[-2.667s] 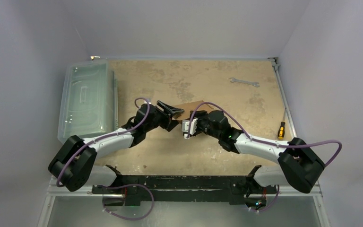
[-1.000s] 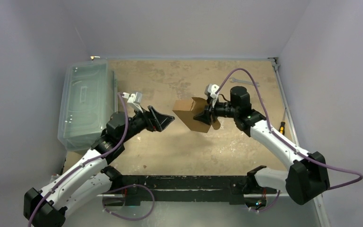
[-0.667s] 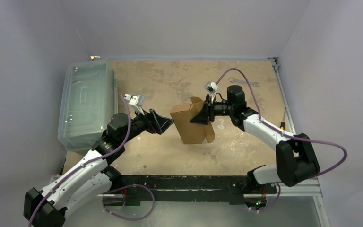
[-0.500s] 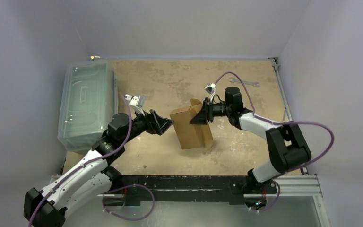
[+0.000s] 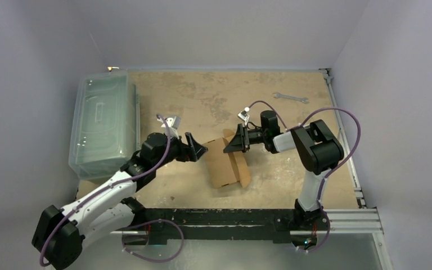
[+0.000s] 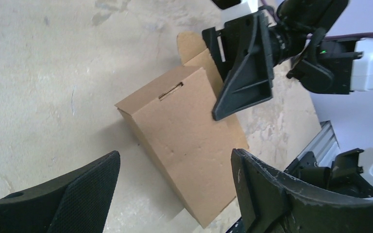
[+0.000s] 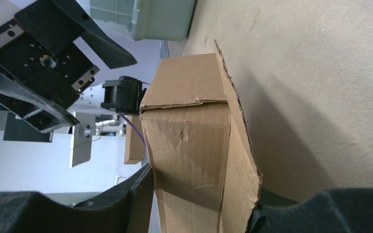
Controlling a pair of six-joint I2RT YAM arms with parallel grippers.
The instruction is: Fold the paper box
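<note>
The paper box (image 5: 225, 166) lies on its side near the middle of the table (image 5: 191, 95). It is already a closed brown sleeve, except for a loose flap (image 5: 244, 169) standing off its 3 o'clock edge. The right gripper (image 5: 237, 142) sits at the box's 12 o'clock end with its jaws about half spread around it. In the wrist view both fingers (image 7: 141, 194) lie against cardboard, so the box looks clamped rather than merely straddled. The left gripper (image 5: 197, 149) hovers at the box's 10 o'clock, jaws wide and empty. The step in hand seems to be closing that last flap. To do it well, the right arm should pin the box square without creasing its wall. The left should come round low, push the flap along its score line and guide any tab toward the slot (image 6: 171, 90), without skidding the box.
</note>
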